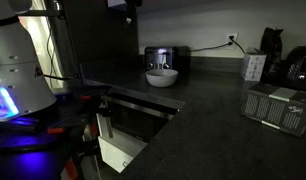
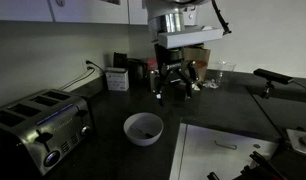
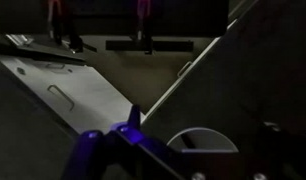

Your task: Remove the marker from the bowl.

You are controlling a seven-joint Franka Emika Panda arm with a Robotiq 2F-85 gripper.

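Wrist view shows the jaws spread apart, gripping nothing. In an exterior view the gripper (image 2: pixel 174 88) hangs above the dark tabletop (image 2: pixel 228 112), well apart from the white bowl (image 2: pixel 143 128) beside the toaster (image 2: pixel 43 125). The marker can be made out inside the bowl.

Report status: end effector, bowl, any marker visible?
End effector open, above counter, away from bowl. Marker visible inside the bowl. Toaster beside bowl, not blocking.
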